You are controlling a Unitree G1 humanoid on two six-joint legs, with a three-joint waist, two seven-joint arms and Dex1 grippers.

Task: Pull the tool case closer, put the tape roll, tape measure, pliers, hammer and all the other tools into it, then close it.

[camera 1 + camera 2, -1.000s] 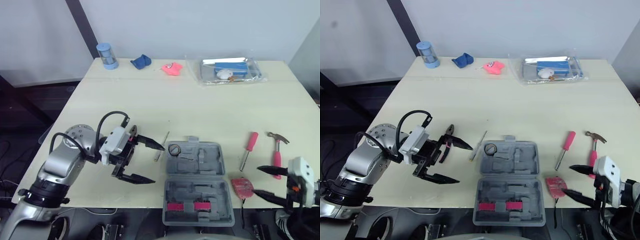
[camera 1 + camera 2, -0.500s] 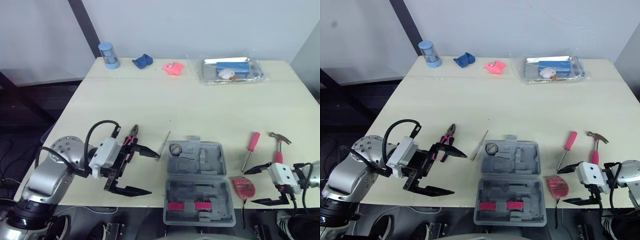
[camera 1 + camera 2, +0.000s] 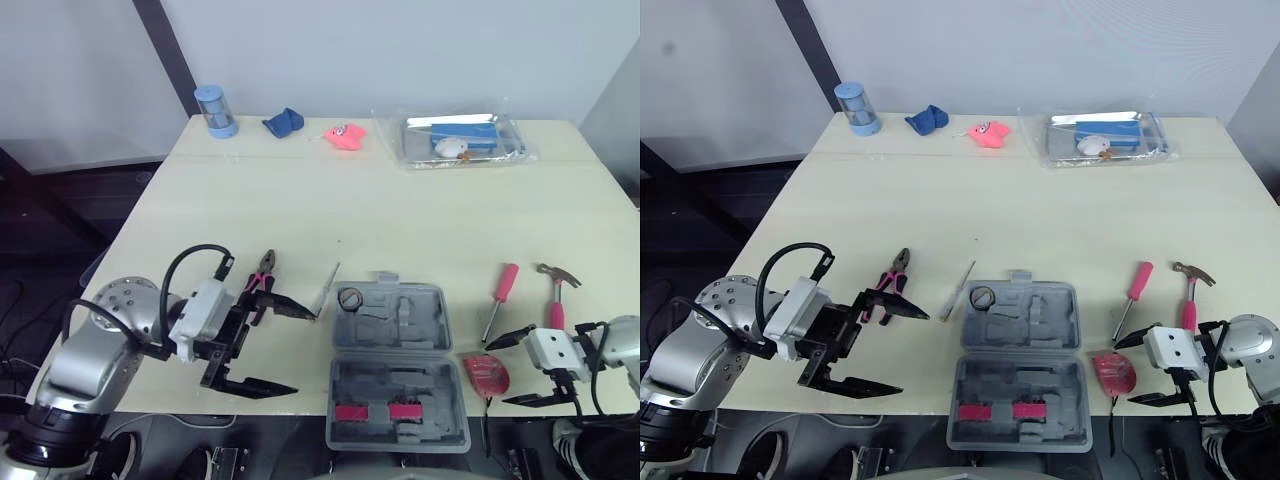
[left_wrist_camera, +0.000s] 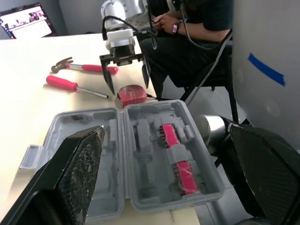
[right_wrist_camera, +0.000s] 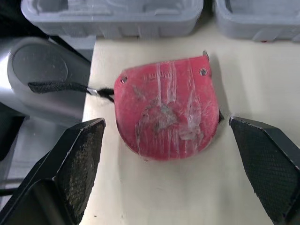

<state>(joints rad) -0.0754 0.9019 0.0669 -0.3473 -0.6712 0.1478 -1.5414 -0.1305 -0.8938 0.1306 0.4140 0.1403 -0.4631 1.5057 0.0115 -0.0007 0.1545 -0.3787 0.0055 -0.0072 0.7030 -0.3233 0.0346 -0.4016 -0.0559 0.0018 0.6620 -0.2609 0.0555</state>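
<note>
Currently we list: right gripper point(image 3: 498, 373) apart, just beside tape measure point(image 5: 166, 112); left gripper point(image 3: 303, 351) spread wide near open tool case point(image 3: 395, 330).

Tool case point(image 3: 432, 330): matt gry plastic; tape measure point(image 5: 166, 108): scuffed red plastic.

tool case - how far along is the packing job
Done: the tool case lies open at the near edge, what looks like the tape roll in it. In hand: the open right gripper flanks the red tape measure; the open left gripper holds nothing. Left: pliers, screwdriver, hammer and a thin tool lie on the table; the case needs closing.
</note>
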